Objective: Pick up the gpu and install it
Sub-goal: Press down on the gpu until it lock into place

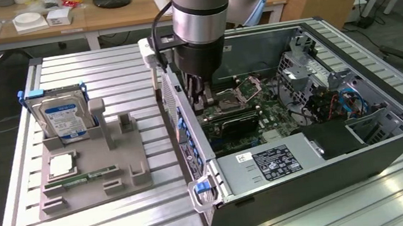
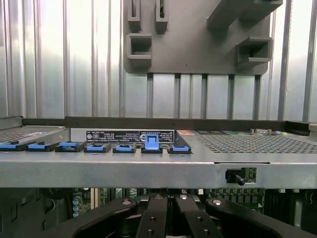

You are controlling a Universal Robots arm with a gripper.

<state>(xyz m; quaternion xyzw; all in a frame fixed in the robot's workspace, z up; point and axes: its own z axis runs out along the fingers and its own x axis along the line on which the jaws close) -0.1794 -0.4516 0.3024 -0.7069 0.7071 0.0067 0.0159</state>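
The gpu is a dark flat card standing low inside the open computer case, over the motherboard and close to the case wall on the exterior view's left. My gripper reaches straight down into the case behind the card, near that wall, and its jaws are shut together. The fingers are clear of the card. In the wrist view the gripper shows its two black fingers pressed close together, just inside the case's grey slot wall.
A grey holder lies on the slatted table at the exterior view's left, carrying a silver hard drive, a square chip and a green memory stick. Blue slot clips line the case wall. Wooden desks stand behind.
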